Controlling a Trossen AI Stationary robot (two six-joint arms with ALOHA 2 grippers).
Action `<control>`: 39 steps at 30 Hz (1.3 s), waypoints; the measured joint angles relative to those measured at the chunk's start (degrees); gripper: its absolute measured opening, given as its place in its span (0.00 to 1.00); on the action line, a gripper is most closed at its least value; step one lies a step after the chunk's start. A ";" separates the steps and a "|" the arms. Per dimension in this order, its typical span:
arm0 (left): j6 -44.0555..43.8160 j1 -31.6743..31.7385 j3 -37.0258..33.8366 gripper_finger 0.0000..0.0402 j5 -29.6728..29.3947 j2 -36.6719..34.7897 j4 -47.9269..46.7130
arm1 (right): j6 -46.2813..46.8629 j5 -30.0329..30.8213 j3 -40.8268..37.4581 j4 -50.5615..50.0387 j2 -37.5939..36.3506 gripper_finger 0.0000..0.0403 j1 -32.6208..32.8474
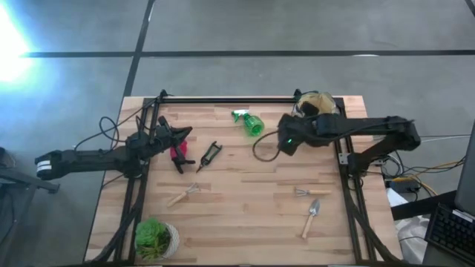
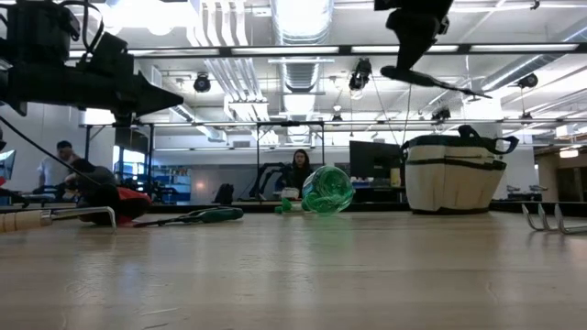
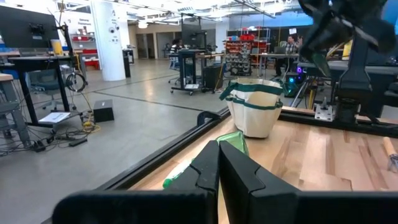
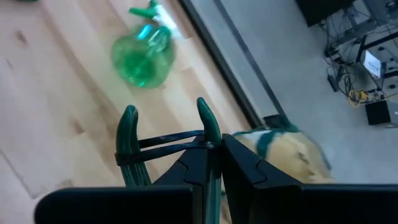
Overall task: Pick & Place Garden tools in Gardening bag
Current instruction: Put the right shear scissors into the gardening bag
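right gripper (image 4: 214, 163) clamped on dark-green-handled tool (image 4: 165, 146), raised | gardening bag (image 1: 318, 104) just behind it | green spray bottle (image 1: 251, 122) beside | left gripper (image 1: 178, 133) closed, empty, above red-and-black glove (image 1: 178, 153)

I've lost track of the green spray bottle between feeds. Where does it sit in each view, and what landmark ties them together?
High view: green spray bottle lies near the table's far edge, centre.
Low view: on its side at mid-picture, left of the gardening bag.
Left wrist view: partly hidden behind the fingers, before the bag.
Right wrist view: upper left on the wood.
Shared landmark: the bag.
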 joint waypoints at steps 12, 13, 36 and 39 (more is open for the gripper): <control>0.00 0.00 0.00 0.04 0.00 0.02 -0.09 | -15.20 -0.37 -2.15 10.68 -10.22 0.05 -11.33; -0.01 0.00 0.00 0.04 0.00 0.02 -0.09 | -16.66 -0.44 -2.90 12.65 -10.84 0.05 -12.09; 0.00 0.00 0.00 0.04 0.00 0.02 -0.05 | -35.01 -0.59 -24.53 43.48 -19.84 0.05 -29.20; 0.00 0.00 0.00 0.04 0.00 0.02 -0.07 | -36.66 -0.61 -26.50 43.87 -21.02 0.05 -31.25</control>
